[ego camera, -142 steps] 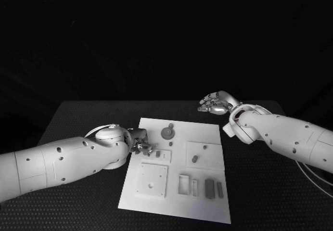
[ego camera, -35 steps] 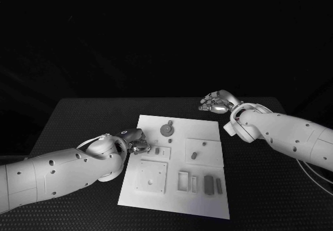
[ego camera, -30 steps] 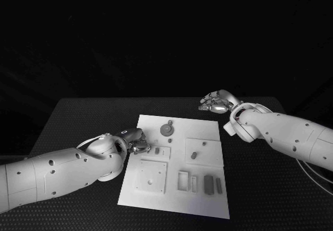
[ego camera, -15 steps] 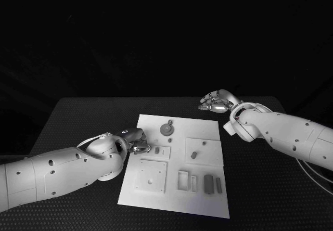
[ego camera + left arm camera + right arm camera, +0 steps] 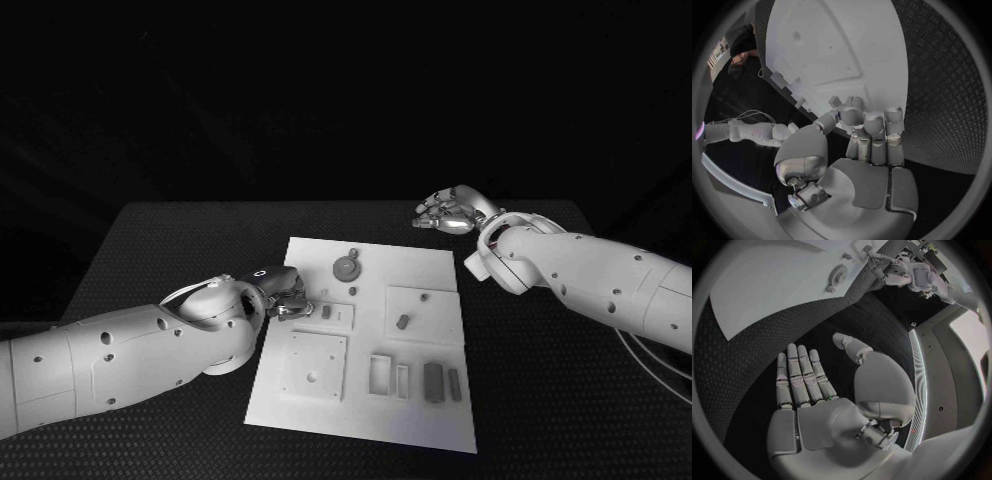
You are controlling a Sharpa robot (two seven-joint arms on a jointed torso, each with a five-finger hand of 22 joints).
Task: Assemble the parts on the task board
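Here we see almost no change: the left robot hand (image 5: 287,300) stays curled at the flat white task board's (image 5: 418,268) edge, though whether it holds a part cannot be told; the right robot hand (image 5: 814,385) stays spread, so assembly has not advanced.

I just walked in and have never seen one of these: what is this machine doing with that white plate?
It is assembling small parts on the task board. The left hand is at the board's left edge with fingers curled; whether it holds a part cannot be told. The right hand hovers open beyond the board's far right corner. A round part and other pieces lie on the board.
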